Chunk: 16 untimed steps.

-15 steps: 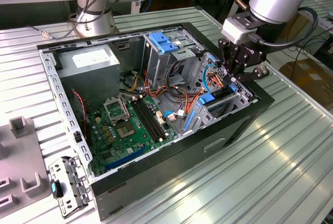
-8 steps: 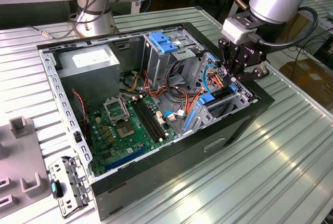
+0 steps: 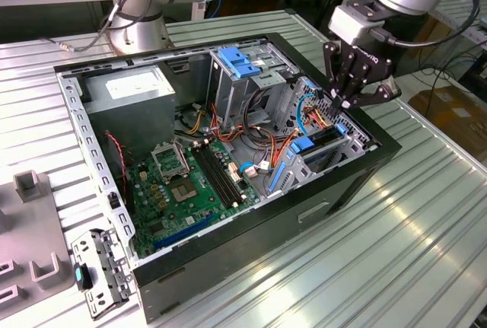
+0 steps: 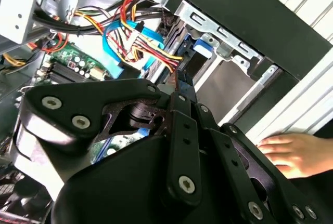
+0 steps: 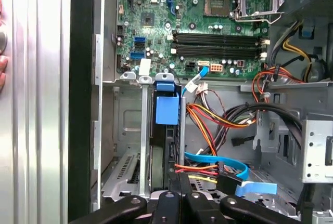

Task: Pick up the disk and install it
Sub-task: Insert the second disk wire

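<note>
The disk (image 3: pixel 321 139) stands on edge in a slot of the metal drive cage (image 3: pixel 354 136), at the exterior view's right end of the open computer case. In the first wrist view I see its dark edge (image 5: pixel 165 151) between two rails, with a blue tab (image 5: pixel 166 109) at its end. My gripper (image 3: pixel 340 104) hangs just above the cage and the disk. Its fingers (image 4: pixel 177 81) are pressed together with nothing between them, and their tips are close to the disk's end (image 4: pixel 193 62).
The case holds a green motherboard (image 3: pixel 190 183), a grey power supply box (image 3: pixel 129 88), a blue ribbed bracket (image 3: pixel 240 62) and loose coloured cables (image 5: pixel 218 125). A person's hand (image 4: pixel 291 154) rests on the ribbed table beside the case. Grey fixtures (image 3: pixel 30 183) stand at the exterior view's left.
</note>
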Each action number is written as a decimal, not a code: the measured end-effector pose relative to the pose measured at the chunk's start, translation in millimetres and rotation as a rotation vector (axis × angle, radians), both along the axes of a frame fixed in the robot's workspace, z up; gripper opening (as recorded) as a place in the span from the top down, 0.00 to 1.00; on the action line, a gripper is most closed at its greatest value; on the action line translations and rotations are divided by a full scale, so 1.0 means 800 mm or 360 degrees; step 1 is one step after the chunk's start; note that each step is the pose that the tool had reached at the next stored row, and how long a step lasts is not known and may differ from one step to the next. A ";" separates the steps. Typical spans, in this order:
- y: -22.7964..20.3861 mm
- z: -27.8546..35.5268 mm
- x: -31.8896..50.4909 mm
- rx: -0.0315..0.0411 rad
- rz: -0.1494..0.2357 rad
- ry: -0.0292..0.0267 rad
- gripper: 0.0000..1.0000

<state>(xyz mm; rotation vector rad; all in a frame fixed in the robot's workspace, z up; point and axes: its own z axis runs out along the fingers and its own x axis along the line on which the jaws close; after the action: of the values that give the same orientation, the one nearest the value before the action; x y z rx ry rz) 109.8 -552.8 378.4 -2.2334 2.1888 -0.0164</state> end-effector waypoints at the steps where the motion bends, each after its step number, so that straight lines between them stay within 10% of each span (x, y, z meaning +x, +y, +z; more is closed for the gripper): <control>1: 0.0005 0.0006 0.000 0.0000 0.0000 0.00114 0.89; 3: 0.0040 0.0077 0.000 0.0000 0.0000 0.00294 0.89; 8: 0.0148 0.0300 0.000 -0.0006 0.0000 0.00379 0.89; 12: 0.0337 0.0365 0.000 -0.0011 0.0000 0.00607 0.89; 16: 0.0538 0.0343 0.001 -0.0075 0.0000 0.00857 0.89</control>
<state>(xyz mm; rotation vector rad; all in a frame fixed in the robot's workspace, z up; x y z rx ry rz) 110.3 -509.8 405.8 -2.2843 2.2386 -0.0079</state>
